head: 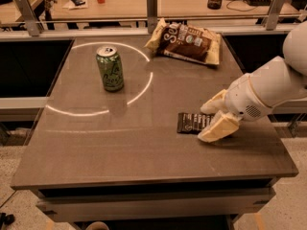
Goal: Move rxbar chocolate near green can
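The rxbar chocolate [192,122] lies flat on the table [144,152], right of centre, a dark wrapped bar with white lettering. My gripper [211,117] is down at the bar's right end, open, with one cream finger [214,103] behind the bar and the other [218,128] in front of it, covering that end. The green can [110,68] stands upright at the back left, far from the bar.
A crinkly brown-and-cream snack bag [188,43] lies at the table's back edge, right of the can. A bright ring of light [100,78] circles the can. A rail with posts [152,6] runs behind the table. My white arm [273,85] reaches in from the right.
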Motion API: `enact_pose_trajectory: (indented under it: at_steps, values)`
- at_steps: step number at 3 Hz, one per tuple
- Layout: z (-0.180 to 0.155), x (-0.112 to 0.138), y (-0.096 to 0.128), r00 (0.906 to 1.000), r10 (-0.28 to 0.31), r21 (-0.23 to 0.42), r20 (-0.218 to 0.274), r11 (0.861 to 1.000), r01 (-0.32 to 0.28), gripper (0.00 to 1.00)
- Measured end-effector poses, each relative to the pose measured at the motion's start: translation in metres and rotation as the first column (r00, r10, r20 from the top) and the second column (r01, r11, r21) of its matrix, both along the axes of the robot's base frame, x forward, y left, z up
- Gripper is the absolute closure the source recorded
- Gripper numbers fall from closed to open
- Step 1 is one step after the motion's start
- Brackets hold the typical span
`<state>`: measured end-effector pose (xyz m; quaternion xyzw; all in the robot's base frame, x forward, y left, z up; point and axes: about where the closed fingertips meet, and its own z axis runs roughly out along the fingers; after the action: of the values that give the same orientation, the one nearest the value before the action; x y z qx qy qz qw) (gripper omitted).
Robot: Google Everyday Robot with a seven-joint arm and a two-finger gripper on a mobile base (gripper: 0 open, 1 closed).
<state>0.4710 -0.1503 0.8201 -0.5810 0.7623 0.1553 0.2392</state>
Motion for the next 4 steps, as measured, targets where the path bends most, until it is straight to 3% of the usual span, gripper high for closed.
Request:
enact_pose_trajectory:
  at_steps: [1,2,4]
  values:
    - [0.007,0.0,0.0,1.0,0.0,0.0,0.0,1.0,0.0,0.87]
    - [0.007,0.0,0.0,1.0,0.0,0.0,0.0,1.0,0.0,1.0]
    - [0.045,0.023,0.014,0.9966,-0.027,0.077,0.078,0.997,0.021,1.0]
